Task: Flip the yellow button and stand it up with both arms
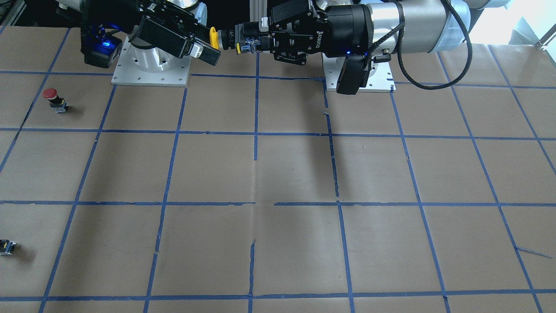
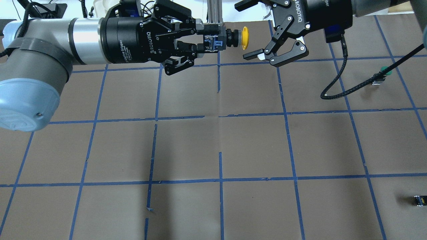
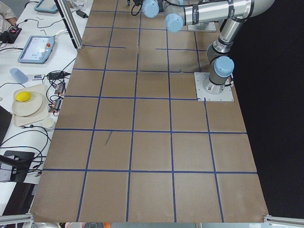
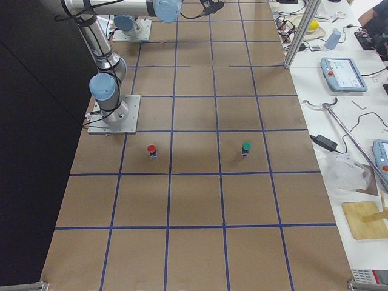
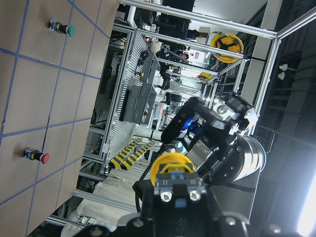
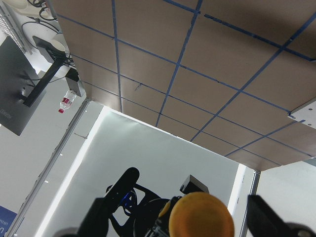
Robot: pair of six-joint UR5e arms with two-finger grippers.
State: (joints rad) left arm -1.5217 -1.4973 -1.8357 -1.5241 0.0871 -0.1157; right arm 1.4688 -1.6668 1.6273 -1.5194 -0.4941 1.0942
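Note:
My left gripper [image 2: 213, 37] is shut on the grey and black body of the yellow button [image 2: 245, 33] and holds it level, high above the table, cap pointing at my right gripper. My right gripper [image 2: 241, 30] is open, one finger on each side of the yellow cap, not touching it. In the front-facing view the cap [image 1: 213, 38] sits between the left gripper [image 1: 245, 41] and the right gripper [image 1: 206, 47]. The right wrist view shows the cap [image 6: 200, 217] between its spread fingers [image 6: 116, 197]. The left wrist view shows the button [image 5: 173, 170] from behind.
A red-capped button [image 1: 53, 98] stands on the table at the robot's right. A green-capped button [image 2: 383, 71] stands farther out on that side. The brown table [image 2: 220, 143] carries a blue tape grid.

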